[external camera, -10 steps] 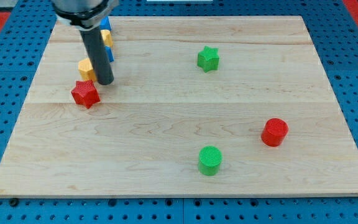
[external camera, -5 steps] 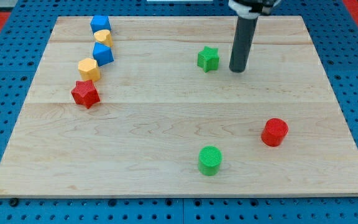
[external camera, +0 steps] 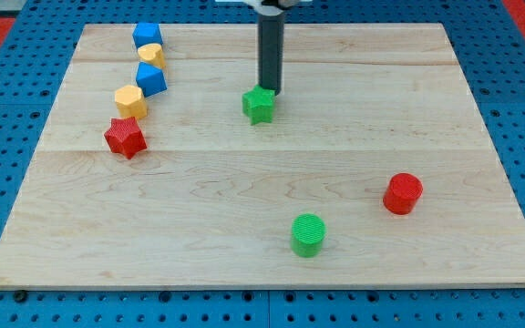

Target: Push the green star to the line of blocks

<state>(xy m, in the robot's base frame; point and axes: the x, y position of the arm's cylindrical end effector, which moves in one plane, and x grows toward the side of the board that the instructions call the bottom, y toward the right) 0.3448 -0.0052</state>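
Observation:
The green star [external camera: 259, 105] lies on the wooden board [external camera: 262, 228], left of centre in its upper half. My tip [external camera: 270, 92] touches the star's upper right edge, on the side away from the line. The line of blocks runs down the board's upper left: a blue cube [external camera: 147, 35], a yellow block [external camera: 152, 55], a blue triangular block, a yellow hexagonal block [external camera: 130, 100] and a red star [external camera: 125, 138]. The green star is well to the right of this line.
A green cylinder [external camera: 308, 234] stands near the view's bottom centre. A red cylinder [external camera: 402, 193] stands at the lower right. Blue pegboard surrounds the board.
My tip went from beside the line of blocks across to the right of the green star, then came back left. The green star has slid left and slightly down.

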